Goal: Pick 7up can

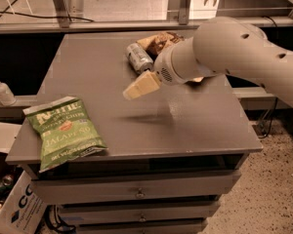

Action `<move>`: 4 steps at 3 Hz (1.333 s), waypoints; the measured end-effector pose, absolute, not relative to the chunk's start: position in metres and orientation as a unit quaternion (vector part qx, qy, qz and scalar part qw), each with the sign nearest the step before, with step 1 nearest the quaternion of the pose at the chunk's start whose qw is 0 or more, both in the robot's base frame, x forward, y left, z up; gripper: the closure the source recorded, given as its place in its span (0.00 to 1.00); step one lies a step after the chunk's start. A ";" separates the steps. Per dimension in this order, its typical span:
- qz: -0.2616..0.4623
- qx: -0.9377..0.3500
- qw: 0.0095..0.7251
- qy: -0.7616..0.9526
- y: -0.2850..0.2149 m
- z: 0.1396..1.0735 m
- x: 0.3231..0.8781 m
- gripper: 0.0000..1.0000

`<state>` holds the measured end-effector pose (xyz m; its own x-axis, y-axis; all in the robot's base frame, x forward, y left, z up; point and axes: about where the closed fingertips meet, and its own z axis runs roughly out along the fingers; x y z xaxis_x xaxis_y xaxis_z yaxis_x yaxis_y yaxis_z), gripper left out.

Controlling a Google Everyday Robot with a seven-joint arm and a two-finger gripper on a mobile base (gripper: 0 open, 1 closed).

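Observation:
The 7up can (138, 57) lies on its side near the back middle of the grey table (97, 72), its shiny round end facing the front right. It touches a brown chip bag (159, 42) behind it. My gripper (135, 88) hangs above the table just in front of the can, its cream-coloured tip pointing left and down. The large white arm (234, 52) comes in from the right and hides part of the brown bag.
A green jalapeño chip bag (63, 132) lies flat at the table's front left corner. Drawers (136, 191) sit under the tabletop. A soap bottle (1, 90) stands on a ledge at the left. A cardboard box (14, 208) is on the floor at lower left.

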<state>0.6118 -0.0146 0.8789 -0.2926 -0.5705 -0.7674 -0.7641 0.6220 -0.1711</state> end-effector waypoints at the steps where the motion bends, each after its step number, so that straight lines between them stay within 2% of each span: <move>1: 0.113 -0.409 0.432 0.796 0.000 0.868 0.640 0.00; 4: 0.113 -0.384 0.446 0.800 0.012 0.830 0.706 0.00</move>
<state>0.7062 0.0117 0.8301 -0.3069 -0.5134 -0.8014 -0.7154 0.6798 -0.1615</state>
